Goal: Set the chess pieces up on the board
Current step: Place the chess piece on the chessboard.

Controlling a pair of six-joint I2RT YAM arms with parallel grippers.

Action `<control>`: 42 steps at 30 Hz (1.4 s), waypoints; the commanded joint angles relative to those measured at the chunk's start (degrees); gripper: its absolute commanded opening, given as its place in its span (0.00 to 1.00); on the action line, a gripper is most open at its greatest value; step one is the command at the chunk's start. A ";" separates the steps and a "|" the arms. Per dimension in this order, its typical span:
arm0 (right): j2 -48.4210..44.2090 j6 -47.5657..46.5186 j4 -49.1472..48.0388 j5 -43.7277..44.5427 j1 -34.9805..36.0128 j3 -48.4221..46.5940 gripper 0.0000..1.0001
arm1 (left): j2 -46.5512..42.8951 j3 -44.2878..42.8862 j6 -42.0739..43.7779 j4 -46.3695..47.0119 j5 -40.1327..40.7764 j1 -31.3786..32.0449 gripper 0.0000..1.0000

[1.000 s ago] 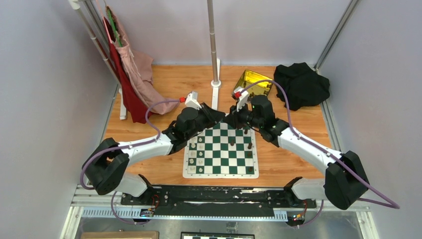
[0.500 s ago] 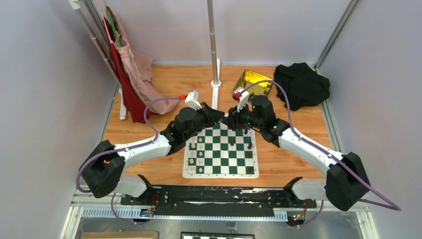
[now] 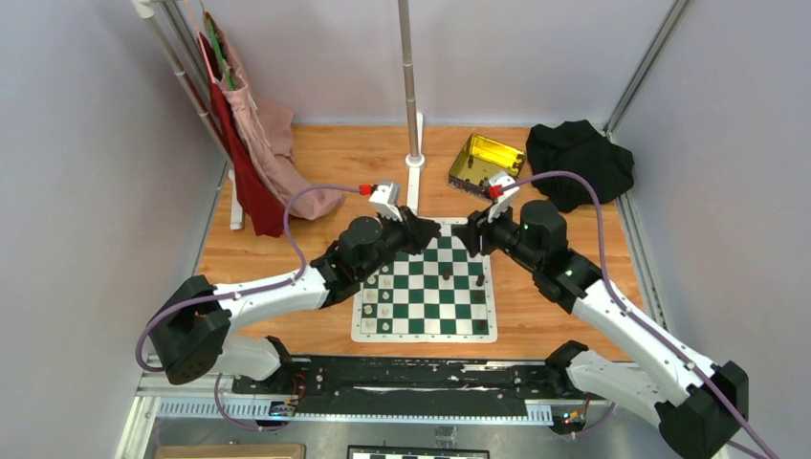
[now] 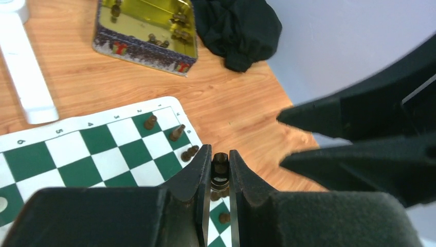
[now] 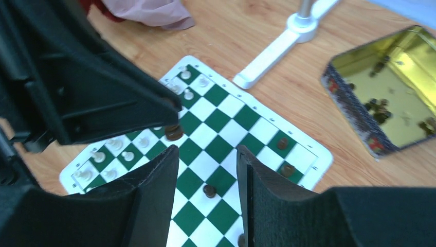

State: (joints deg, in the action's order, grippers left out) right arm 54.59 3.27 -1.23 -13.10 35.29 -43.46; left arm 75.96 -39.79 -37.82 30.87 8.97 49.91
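My left gripper is shut on a dark brown chess piece, held upright between its fingers above the far right part of the green and white board. In the right wrist view that piece shows at the tip of the left gripper. My right gripper is open and empty over the board, above a standing dark piece. From the top, the left gripper and right gripper face each other over the board's far edge. More dark pieces stand along the right side.
Cream-white pieces fill the board's left columns. A gold tin with more dark pieces sits behind the board, a black cloth to its right. A white pole base stands at the back centre, red and pink cloths at the left.
My right gripper has opened and drawn back to the right, away from the left gripper. The left gripper stays shut on the dark piece and has shifted slightly right.
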 commanded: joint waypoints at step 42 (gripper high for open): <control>-12.51 1.22 -12.01 39.82 0.46 14.37 0.48 | 30.05 8.44 28.65 42.50 15.25 27.17 0.00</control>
State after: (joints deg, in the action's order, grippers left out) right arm 42.92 5.34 -10.70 24.75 35.29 -30.00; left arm 105.21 -29.71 -10.41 68.05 24.75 76.64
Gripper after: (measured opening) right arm 0.478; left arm 0.187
